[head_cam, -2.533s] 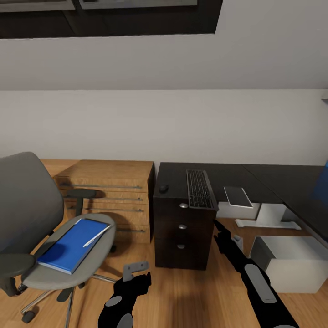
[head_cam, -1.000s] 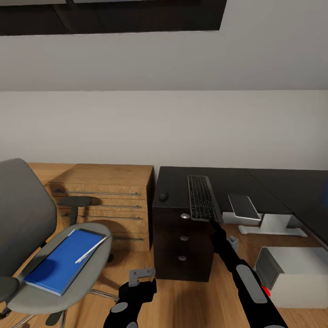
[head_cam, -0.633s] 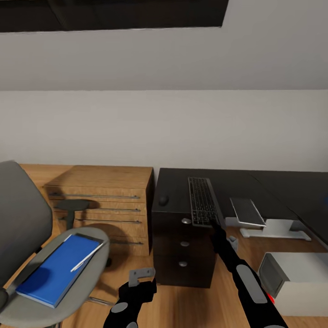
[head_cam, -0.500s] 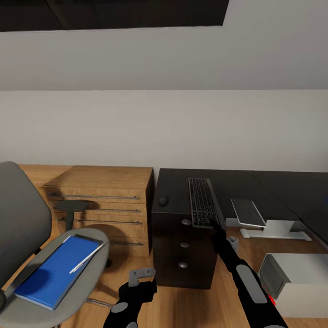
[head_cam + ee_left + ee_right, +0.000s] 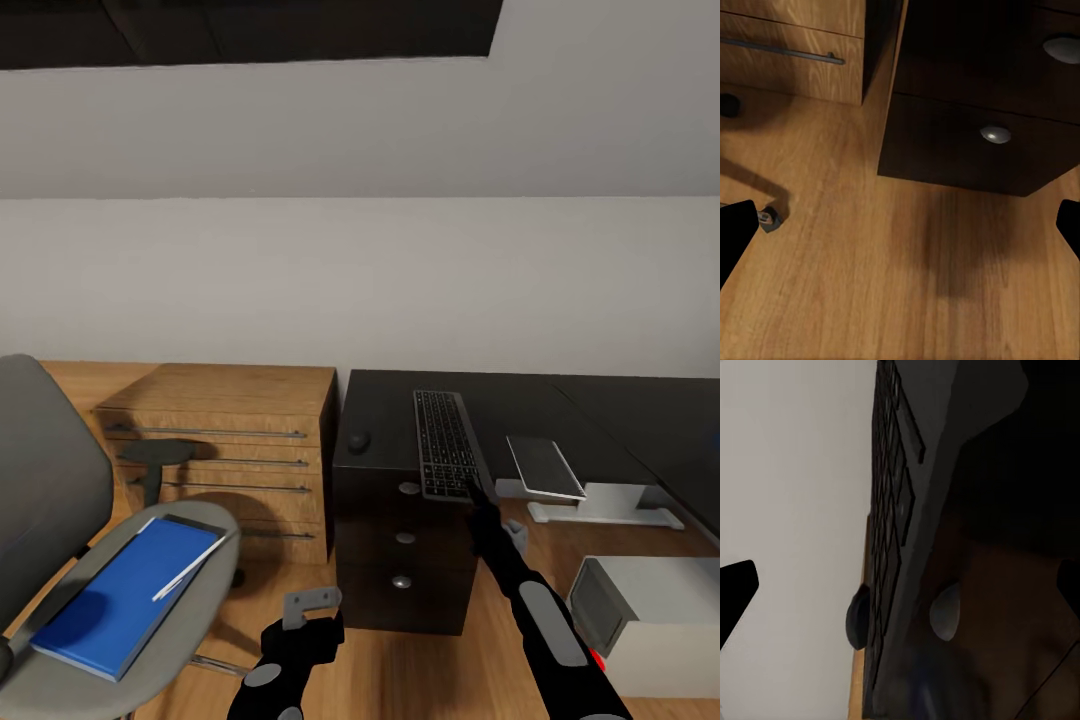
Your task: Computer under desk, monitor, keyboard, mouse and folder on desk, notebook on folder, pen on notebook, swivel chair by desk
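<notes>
The slim keyboard (image 5: 444,444) lies on the black desk (image 5: 560,400), its near end over the front edge. My right gripper (image 5: 476,492) is at that near end and stands open; in the right wrist view the keyboard (image 5: 892,502) runs between the spread fingers of the right gripper (image 5: 900,585). The black mouse (image 5: 358,440) sits left of the keyboard. On the grey swivel chair (image 5: 50,490) lies the blue folder (image 5: 115,600) with the white pen (image 5: 190,572) on it. The light-grey computer (image 5: 650,610) is on the floor at right. My left gripper (image 5: 305,608) hangs open over the floor (image 5: 900,232).
A low light-wood cabinet (image 5: 230,440) stands between chair and desk. The desk's drawer unit with silver knobs (image 5: 402,535) faces me. A dark-grey slab lies on the desk at its front edge, and a white stand (image 5: 545,465) sits on the floor under the desk. Wood floor lies in front of the drawers.
The camera moved closer to the desk, shifting the chair left. My right gripper rose from below the desk edge to the keyboard's near end. In the last half second almost nothing moved.
</notes>
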You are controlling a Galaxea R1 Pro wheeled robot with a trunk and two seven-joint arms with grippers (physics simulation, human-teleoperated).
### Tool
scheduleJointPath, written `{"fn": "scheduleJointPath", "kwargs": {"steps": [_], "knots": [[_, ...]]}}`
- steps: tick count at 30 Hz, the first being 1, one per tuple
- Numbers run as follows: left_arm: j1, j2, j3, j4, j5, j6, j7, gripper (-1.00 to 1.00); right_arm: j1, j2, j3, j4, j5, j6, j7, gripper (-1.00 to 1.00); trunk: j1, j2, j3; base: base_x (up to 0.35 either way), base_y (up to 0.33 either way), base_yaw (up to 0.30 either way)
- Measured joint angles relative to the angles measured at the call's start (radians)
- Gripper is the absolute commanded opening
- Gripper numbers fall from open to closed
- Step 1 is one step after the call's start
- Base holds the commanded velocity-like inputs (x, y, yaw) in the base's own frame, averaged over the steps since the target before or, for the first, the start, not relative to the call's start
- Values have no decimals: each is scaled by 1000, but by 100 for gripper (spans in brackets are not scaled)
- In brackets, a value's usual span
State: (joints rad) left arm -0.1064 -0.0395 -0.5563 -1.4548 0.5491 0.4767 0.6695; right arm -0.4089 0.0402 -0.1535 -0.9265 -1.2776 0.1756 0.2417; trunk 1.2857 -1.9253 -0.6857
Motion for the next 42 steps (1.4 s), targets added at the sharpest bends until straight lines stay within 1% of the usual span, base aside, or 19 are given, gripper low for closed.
{"fn": "scheduleJointPath", "kwargs": {"steps": [5, 8, 18, 24, 42], "knots": [[0, 0, -1, 0, 0, 0, 0, 100, 0, -1, 0, 0, -53, 0, -34, 100, 0, 0, 0, 0, 0, 0], [0, 0, -1, 0, 0, 0, 0, 100, 0, -1, 0, 0, -71, 0, -47, 100, 0, 0, 0, 0, 0, 0], [0, 0, -1, 0, 0, 0, 0, 100, 0, -1, 0, 0, -79, 0, -52, 100, 0, 0, 0, 3, 3, 0], [0, 0, -1, -1, 0, 0, 0, 100, 0, -2, 1, 19, -79, 0, -52, 100, 0, 0, 0, 80, 75, 0], [0, 0, -1, 0, 1, 0, 0, 100, 0, -2, 2, 21, -80, 0, -52, 100, 0, 0, 0, 58, 39, 0]]}}
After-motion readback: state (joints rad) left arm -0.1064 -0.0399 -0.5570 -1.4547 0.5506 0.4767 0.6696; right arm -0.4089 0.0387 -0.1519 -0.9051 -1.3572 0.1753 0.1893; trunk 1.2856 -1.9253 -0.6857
